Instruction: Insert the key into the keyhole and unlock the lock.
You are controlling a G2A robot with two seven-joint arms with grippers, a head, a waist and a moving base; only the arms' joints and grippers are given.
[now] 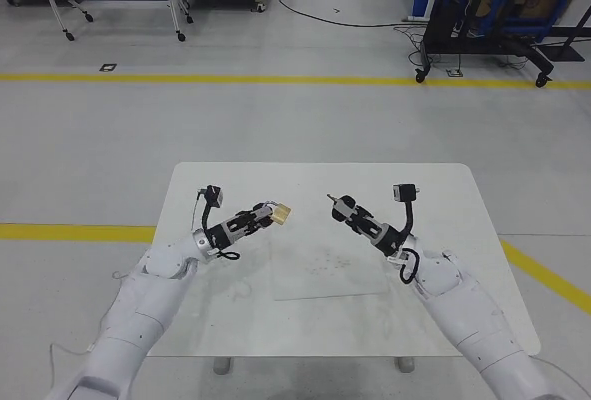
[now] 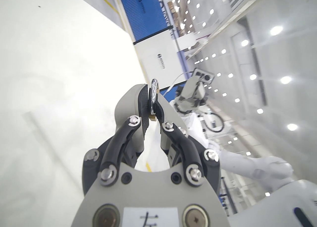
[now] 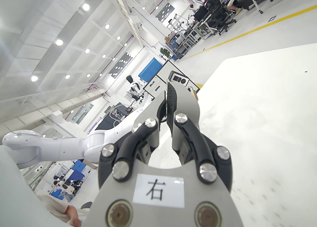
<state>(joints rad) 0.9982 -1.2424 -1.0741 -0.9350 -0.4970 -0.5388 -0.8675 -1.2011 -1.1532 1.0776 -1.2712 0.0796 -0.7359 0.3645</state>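
- While the left gripper [image 1: 267, 216] clamps the lock [image 1: 282, 212] aloft, hold it steady.
- Right gripper [image 1: 341, 207], pinching the key [image 1: 329, 198], should align tip with keyhole before advancing.

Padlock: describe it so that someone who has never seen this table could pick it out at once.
Find the white table. Above its middle, the left gripper is shut on the padlock. It is a brass-coloured block with a silver loop, while the right gripper opposite holds only a thin key.

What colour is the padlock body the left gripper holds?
Brass yellow; the small metal padlock shows best in the top view.
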